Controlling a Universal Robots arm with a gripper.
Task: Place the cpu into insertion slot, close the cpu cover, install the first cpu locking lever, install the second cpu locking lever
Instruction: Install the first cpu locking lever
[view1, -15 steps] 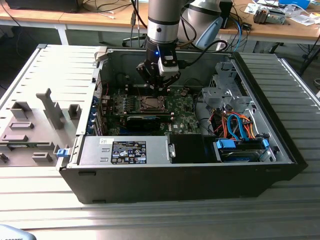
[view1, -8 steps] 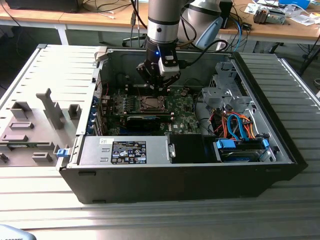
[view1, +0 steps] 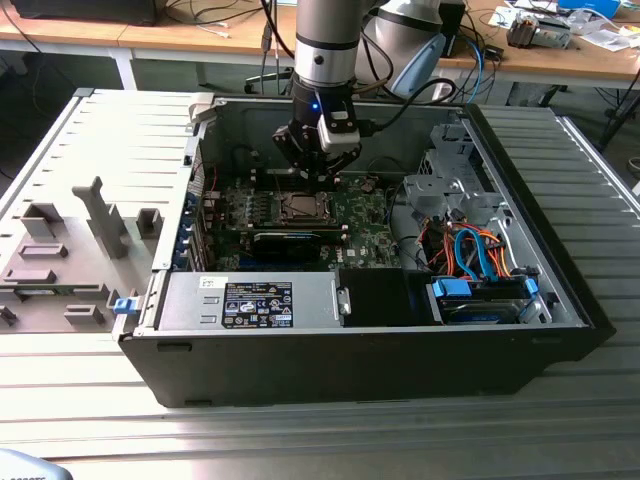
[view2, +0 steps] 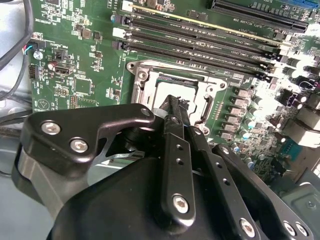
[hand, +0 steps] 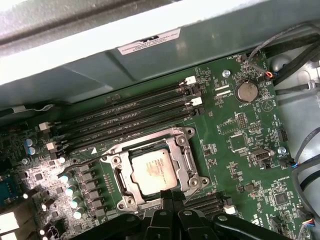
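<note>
The cpu (hand: 152, 169) lies flat in the insertion slot on the green motherboard (hand: 235, 145), its silvery-grey top showing. A metal cover frame (hand: 186, 159) lies down around it. In the second wrist view the cpu (view2: 172, 89) shows just past my fingertips. My gripper (hand: 170, 199) hangs low over the socket's edge with its black fingers (view2: 176, 150) pressed together and nothing between them. In the exterior view the gripper (view1: 318, 168) is inside the open computer case, just above the socket (view1: 303, 208). How the locking levers stand I cannot tell.
Several black memory slots (hand: 135, 112) run beside the socket, and a row of capacitors (hand: 70, 192) stands on its other side. In the exterior view, the case wall (view1: 250, 115), a drive cage (view1: 450, 185) and orange and blue cables (view1: 470, 255) crowd the exterior view's right.
</note>
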